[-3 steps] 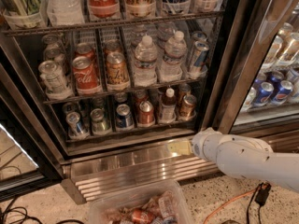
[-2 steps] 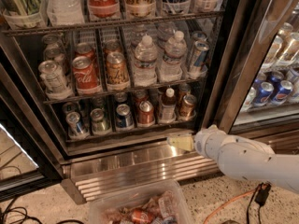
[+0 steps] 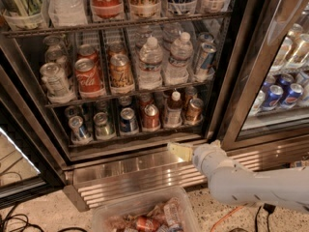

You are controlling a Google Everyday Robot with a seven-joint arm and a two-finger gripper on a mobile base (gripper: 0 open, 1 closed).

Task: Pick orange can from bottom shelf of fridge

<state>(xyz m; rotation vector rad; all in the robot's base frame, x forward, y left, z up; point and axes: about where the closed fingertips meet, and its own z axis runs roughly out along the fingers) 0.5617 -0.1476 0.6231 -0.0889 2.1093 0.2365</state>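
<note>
The orange can (image 3: 194, 110) stands at the right end of the bottom shelf (image 3: 120, 138), a dark wire rack in the fridge (image 3: 231, 66). To its left are a small bottle (image 3: 174, 109), a red can (image 3: 150, 117), a blue can (image 3: 128, 120) and silver cans (image 3: 79, 128). My gripper (image 3: 179, 152) is at the end of the white arm (image 3: 241, 180). It is below the shelf's front edge, in front of the ribbed steel base (image 3: 130, 180), below and slightly left of the orange can. It holds nothing that I can see.
The rack above holds Coca-Cola cans (image 3: 88, 76) and water bottles (image 3: 149, 64). A clear plastic bin (image 3: 145, 215) of packets and cans sits on the floor by the base. The neighbouring cooler (image 3: 280, 94) shows blue Pepsi cans. Cables (image 3: 19, 222) lie on the floor.
My arm has moved only slightly by the fridge's base, keeping the gripper below and slightly left of the orange can. The cans have not moved.
</note>
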